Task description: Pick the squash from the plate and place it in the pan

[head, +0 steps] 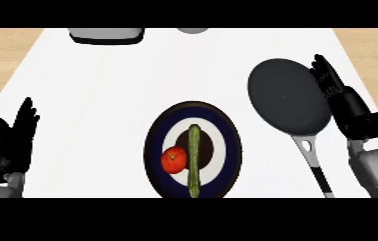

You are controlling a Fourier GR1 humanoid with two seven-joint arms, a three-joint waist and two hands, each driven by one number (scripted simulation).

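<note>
A long green squash [194,160] lies lengthwise across the middle of a dark blue and white plate [225,140] near the counter's front edge. A red tomato [174,160] sits on the plate touching the squash's left side. The dark grey pan [288,95] stands to the right of the plate, its silver and black handle [314,160] pointing toward me. My right hand [343,102] is open, fingers straight, just beyond the pan's right rim. At the lower left edge my left hand [18,135] rests open, fingers up, well away from the plate.
A grey appliance with a black base [107,35] stands at the counter's back left, and a small grey round object [193,30] beside it at the back. Wooden floor [15,50] shows past both sides of the white counter [111,95].
</note>
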